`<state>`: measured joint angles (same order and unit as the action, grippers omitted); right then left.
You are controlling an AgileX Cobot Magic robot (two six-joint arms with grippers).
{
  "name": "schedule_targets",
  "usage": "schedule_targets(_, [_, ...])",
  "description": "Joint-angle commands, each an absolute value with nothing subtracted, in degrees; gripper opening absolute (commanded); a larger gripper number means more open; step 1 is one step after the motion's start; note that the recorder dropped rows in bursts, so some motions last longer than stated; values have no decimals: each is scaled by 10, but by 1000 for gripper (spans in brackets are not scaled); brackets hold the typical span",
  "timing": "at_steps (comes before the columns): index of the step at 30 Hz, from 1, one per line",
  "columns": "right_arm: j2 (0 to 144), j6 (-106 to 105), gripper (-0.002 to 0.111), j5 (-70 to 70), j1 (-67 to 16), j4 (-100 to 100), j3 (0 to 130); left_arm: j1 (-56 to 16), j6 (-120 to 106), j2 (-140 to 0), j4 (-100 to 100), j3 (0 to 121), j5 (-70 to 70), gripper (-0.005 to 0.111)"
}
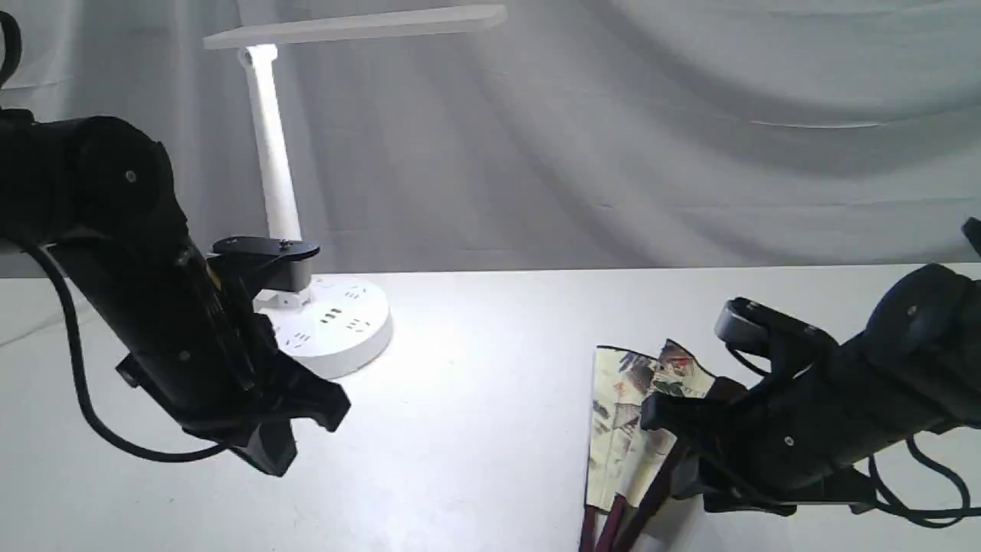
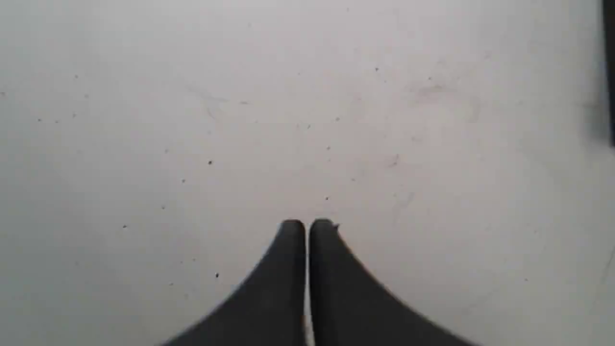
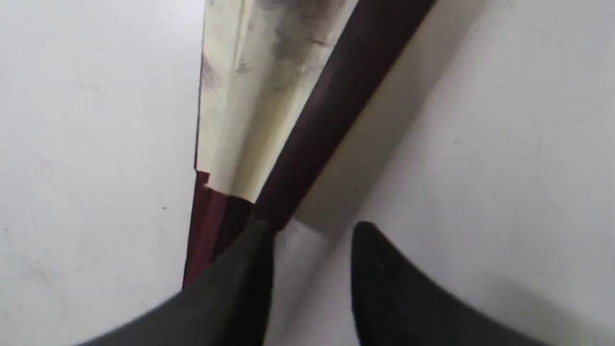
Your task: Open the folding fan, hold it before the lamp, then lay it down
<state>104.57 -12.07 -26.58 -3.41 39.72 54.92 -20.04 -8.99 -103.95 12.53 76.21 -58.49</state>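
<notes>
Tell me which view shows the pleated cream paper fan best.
Exterior view: the pleated cream paper fan shows its painted leaf and maroon ribs, partly behind the right arm. Right wrist view: only a close slice. Left wrist view: nothing.

The lamp (image 1: 270, 146) looks unlit: its bar head is a dull greyish white and pools no brightness on the desk (image 1: 490, 337) near its base. Both wrist views look soft, with the jaws blurred up close. The folding fan (image 3: 250, 96) casts a grey shadow.
</notes>
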Motion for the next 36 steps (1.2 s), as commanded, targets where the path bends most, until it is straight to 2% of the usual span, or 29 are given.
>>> schedule_targets(1, [1057, -129, 43, -247, -34, 441, 547, -199, -94, -1033, 138, 759, -571, 0])
schedule_targets(4, [1072, -129, 49, -232, -34, 479, 547, -199, -107, -1033, 138, 759, -567, 0])
schedule_targets(13, [1086, -140, 49, -173, -34, 538, 547, -199, -110, -1033, 138, 759, -567, 0])
schedule_targets(17, [1098, -216, 49, -174, -34, 622, 548, -199, -110, -1033, 138, 759, -567, 0])
schedule_targets(24, [1116, -414, 49, -250, 7, 796, 548, -199, -110, -1033, 138, 759, -572, 0])
schedule_targets(28, [1116, -440, 49, -311, 49, 822, 548, -199, -110, -1033, 140, 759, -568, 0])
schedule_targets(36, [1136, -455, 49, -322, 54, 846, 548, -199, -110, -1033, 140, 759, -566, 0])
